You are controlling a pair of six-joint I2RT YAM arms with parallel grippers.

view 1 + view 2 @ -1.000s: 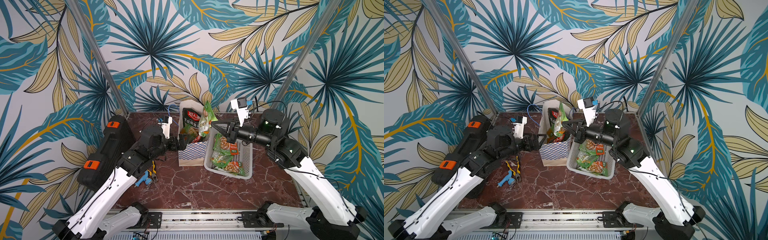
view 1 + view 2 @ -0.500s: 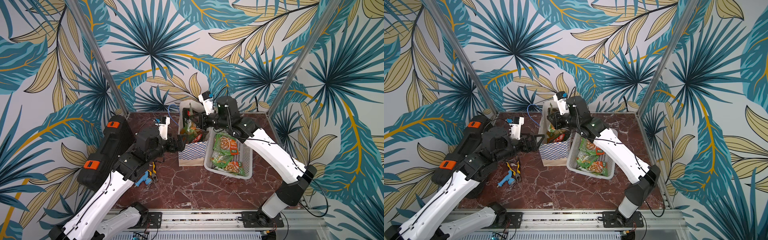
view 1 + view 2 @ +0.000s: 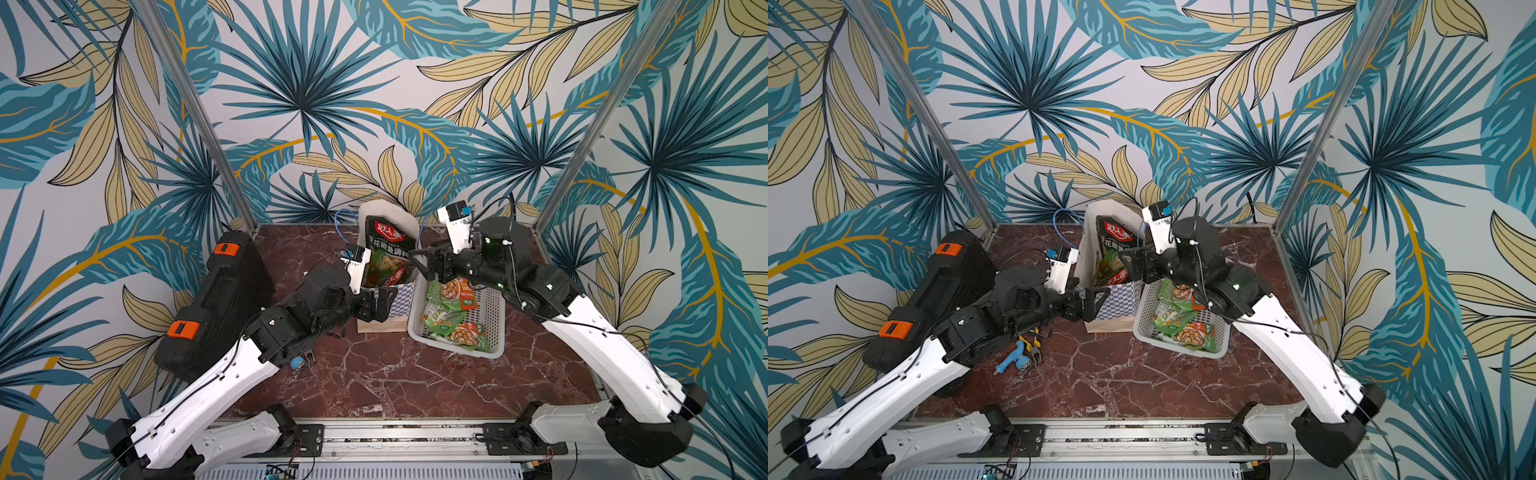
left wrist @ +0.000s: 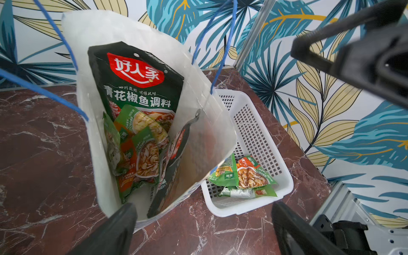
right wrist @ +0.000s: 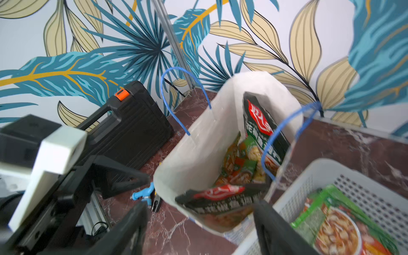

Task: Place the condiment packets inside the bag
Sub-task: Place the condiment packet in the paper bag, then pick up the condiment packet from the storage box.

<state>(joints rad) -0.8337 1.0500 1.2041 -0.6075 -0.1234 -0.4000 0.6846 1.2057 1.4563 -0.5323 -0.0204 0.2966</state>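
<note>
Standing: blue-checkered paper bag (image 3: pixel 1123 299), glossy green condiment packets (image 4: pixel 145 152) inside; open, empty jaws at 9 and 3 o'clock may snag blue cord handles (image 5: pixel 265 154), toppling it.

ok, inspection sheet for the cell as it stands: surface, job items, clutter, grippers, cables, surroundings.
Surface: red-brown marble table.
Job's things: bag upright, open; large dark packets and small green packets inside; more green packets in the white basket beside it.
Clutter: black case on the left arm's side; blue tool and pliers near it.
Grippers: left gripper open at the bag's near rim, contact unclear; right gripper open, empty, by the bag's top.
Cables: black wires along the arms.
Surroundings: leaf-print walls, metal posts, front rail.
</note>
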